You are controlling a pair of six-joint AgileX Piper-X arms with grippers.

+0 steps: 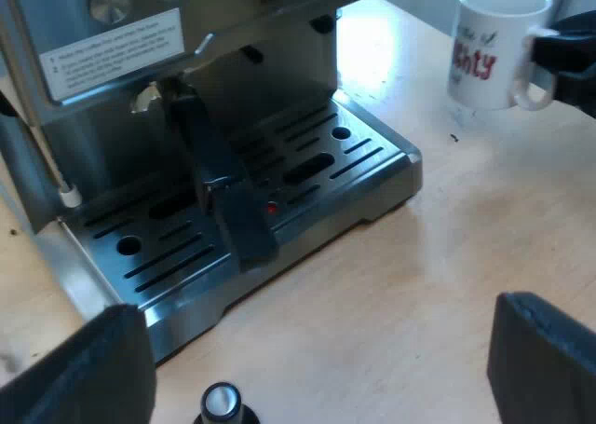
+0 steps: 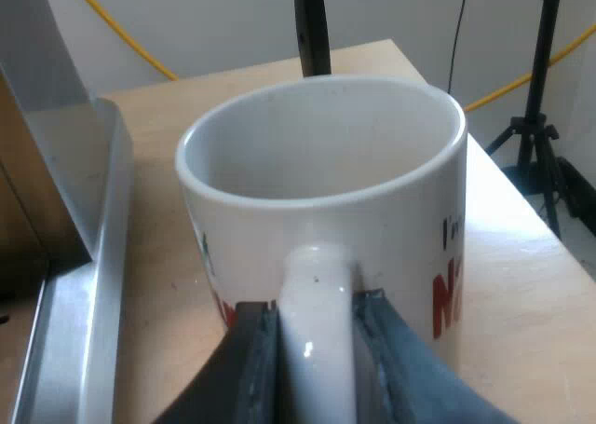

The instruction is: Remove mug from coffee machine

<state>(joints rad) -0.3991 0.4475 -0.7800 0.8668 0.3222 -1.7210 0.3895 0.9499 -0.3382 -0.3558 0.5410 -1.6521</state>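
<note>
Right wrist view | right gripper: fingers clamped on handle of mug | mug: clear of drip tray of espresso machine, over worktop, I cannot tell whether set down | left gripper: fingers wide apart, empty | status: I judge removal nearly done, release outstanding.

Hovering with left gripper spread wide, tamper between the fingers, espresso machine just ahead, mug farther off, right gripper at its handle.
</note>
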